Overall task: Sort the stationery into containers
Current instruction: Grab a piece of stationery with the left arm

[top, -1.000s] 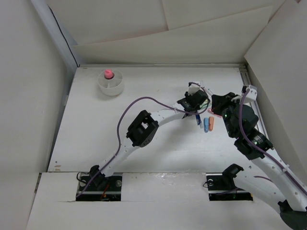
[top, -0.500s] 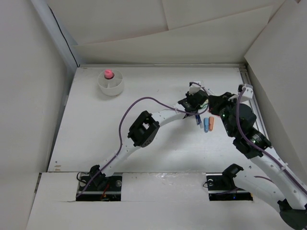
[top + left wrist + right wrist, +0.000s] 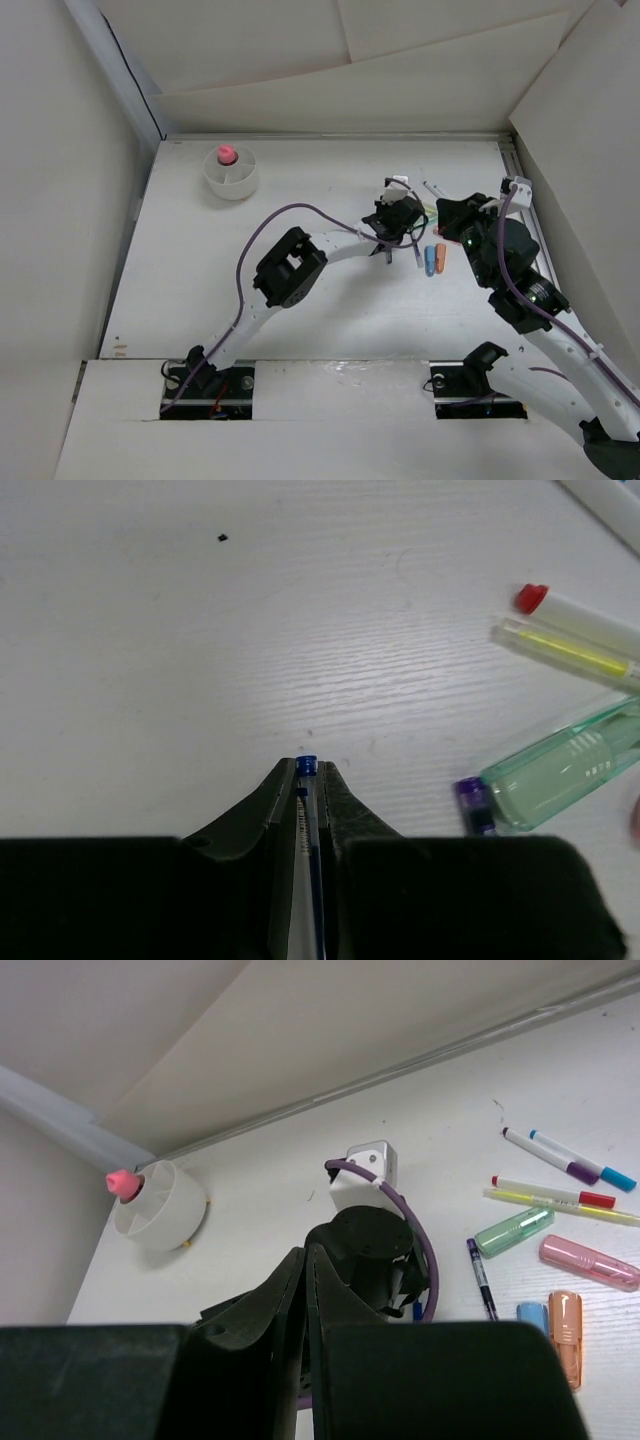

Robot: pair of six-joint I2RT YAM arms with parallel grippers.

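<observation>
Left claw [image 3: 306, 783] pinches a thin blue pen [image 3: 307, 764] tight, its blue tip poking out over the white table [image 3: 180, 630]. At 3 o'clock lies a see-through green marker [image 3: 570, 765] beside a purple-ended pen, and at 2 o'clock a red-capped marker [image 3: 585, 618] beside a yellow pen [image 3: 570, 652]. Right claw [image 3: 306, 1260] is closed on nothing, the left arm [image 3: 365, 1245] just in front of it; the white cup [image 3: 231, 185] sits far off at 10 o'clock.

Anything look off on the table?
Nothing spilled or damaged. Loose markers lie scattered at the table's right, unsorted; the white cup holds only a pink-capped tube. Left end effector grips a blue pen.
</observation>
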